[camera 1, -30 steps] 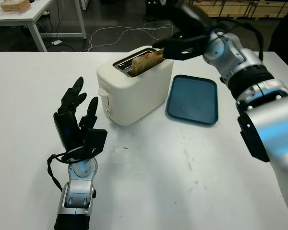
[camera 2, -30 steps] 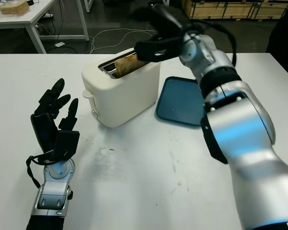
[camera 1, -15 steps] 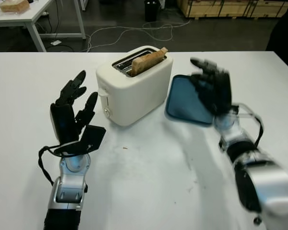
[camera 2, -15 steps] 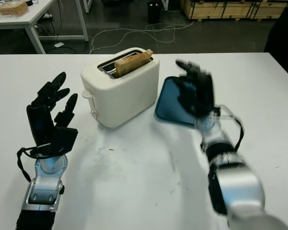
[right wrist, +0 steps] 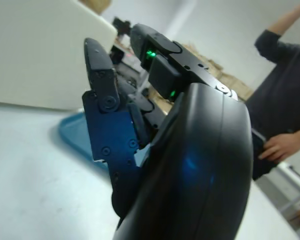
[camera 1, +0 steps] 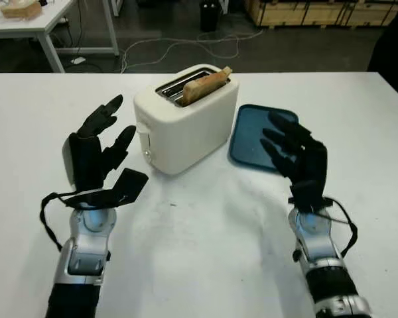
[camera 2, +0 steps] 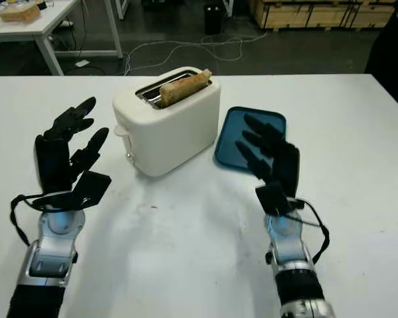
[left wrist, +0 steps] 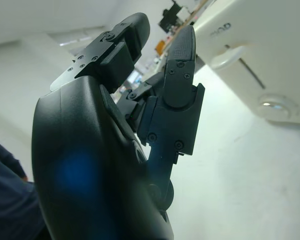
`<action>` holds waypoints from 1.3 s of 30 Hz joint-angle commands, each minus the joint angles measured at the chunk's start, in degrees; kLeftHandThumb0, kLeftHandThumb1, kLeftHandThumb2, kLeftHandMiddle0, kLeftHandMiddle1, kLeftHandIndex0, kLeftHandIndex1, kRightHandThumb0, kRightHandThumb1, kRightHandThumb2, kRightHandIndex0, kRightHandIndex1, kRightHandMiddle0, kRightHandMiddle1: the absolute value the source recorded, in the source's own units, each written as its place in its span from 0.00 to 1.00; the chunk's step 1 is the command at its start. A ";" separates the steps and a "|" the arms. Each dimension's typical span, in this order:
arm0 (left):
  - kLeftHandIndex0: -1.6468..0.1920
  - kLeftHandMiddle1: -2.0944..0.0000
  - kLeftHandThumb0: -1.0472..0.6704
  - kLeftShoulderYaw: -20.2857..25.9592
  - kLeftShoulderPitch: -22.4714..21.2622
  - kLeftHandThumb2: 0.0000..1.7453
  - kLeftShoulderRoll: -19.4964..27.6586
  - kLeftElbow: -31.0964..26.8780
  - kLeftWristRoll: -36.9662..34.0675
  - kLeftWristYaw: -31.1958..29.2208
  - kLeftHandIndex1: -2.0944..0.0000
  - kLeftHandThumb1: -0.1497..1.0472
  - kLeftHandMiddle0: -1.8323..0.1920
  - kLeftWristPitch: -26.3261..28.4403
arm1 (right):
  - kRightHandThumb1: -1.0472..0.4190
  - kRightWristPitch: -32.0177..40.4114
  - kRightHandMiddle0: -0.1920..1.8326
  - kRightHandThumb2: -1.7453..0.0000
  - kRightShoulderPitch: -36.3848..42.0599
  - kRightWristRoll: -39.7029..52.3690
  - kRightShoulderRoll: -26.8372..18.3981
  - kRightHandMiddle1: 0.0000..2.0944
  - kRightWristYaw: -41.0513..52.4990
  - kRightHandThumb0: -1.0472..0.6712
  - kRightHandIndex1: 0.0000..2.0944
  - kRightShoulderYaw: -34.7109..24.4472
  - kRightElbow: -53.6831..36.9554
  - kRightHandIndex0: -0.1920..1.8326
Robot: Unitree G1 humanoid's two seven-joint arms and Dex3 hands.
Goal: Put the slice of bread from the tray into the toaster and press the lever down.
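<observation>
A slice of bread (camera 1: pixel 204 85) stands tilted in the slot of a white toaster (camera 1: pixel 186 119), its top edge poking above the rim. The blue tray (camera 1: pixel 252 131) lies just beside the toaster on the white surface (camera 1: pixel 205 252). The robot's left hand (camera 1: pixel 96 156) is raised near the toaster's lever (left wrist: pixel 227 57), fingers unclenched and holding nothing. The right hand (camera 1: pixel 297 159) hovers at the tray's near edge, likewise empty. A person (right wrist: pixel 280 115) stands behind.

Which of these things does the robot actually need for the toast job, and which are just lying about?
Needed:
toaster and its lever
slice of bread, standing in the slot
blue tray
left hand and right hand, both open

Lying about:
floor cables
side table
person
</observation>
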 commanded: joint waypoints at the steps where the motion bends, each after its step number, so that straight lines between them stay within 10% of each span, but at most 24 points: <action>1: 0.46 0.75 0.37 0.13 -0.73 0.02 1.30 -0.70 1.38 -0.36 0.98 0.88 0.53 0.54 | 0.12 1.60 0.50 1.00 1.76 1.16 0.84 0.00 1.05 0.29 0.02 -0.37 -3.20 0.54; 15: 0.40 0.75 0.36 -2.76 -2.29 0.00 10.57 -1.37 9.77 -10.57 0.96 0.85 0.49 7.65 | 0.13 4.78 0.47 1.00 0.67 2.32 1.51 0.00 4.23 0.29 0.00 -2.28 -5.60 0.51; 39: 0.33 0.77 0.38 -8.50 -9.74 0.04 25.82 8.00 15.25 -13.49 0.98 0.89 0.42 -2.85 | 0.12 5.29 0.49 1.00 0.54 2.07 1.42 0.00 5.22 0.29 0.01 -3.25 -5.16 0.53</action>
